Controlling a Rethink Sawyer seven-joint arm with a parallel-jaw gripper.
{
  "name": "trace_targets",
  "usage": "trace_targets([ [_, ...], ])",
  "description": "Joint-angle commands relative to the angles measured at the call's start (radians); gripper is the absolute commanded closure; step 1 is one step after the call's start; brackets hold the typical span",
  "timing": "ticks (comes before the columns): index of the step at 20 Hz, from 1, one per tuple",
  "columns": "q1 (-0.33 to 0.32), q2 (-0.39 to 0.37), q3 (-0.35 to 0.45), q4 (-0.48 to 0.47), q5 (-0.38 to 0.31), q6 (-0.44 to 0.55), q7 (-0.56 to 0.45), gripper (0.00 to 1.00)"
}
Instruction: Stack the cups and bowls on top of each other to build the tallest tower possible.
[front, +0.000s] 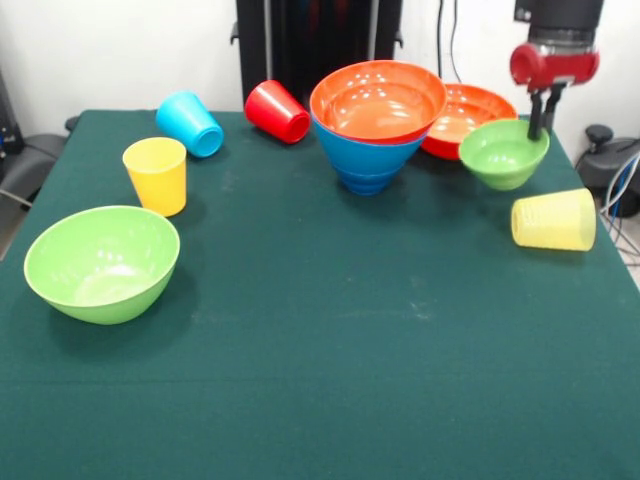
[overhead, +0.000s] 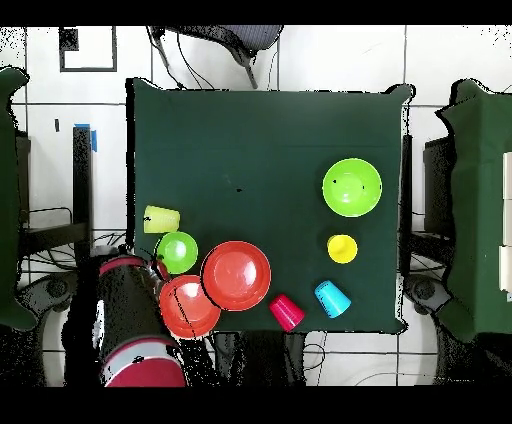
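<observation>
Big green bowl (front: 102, 262) nearest, upright.

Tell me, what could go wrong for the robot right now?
The gripper grips only the rim of the small green bowl, so the bowl might tilt or slip free. It could also bump the orange-red bowl right behind. The red cup and light blue cup lie sideways and may roll.

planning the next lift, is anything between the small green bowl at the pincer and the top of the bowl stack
Nothing visible. The pincer sits at the small green bowl; the stack's orange-red bowl is open on top, with only bare table between them.
</observation>
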Motion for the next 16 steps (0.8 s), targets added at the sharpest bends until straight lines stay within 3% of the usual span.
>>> trace_targets([
  [1,-0.025,-0.122,0.141,0.152,0.074,-0.012,-0.258,1.00],
  [9,-0.154,-0.223,0.270,0.249,0.164,-0.023,-0.318,1.00],
  [14,-0.165,-0.203,0.269,0.265,0.103,-0.012,-0.286,1.00],
  [16,-0.181,-0.231,0.283,0.303,0.092,-0.036,-0.275,1.00],
])
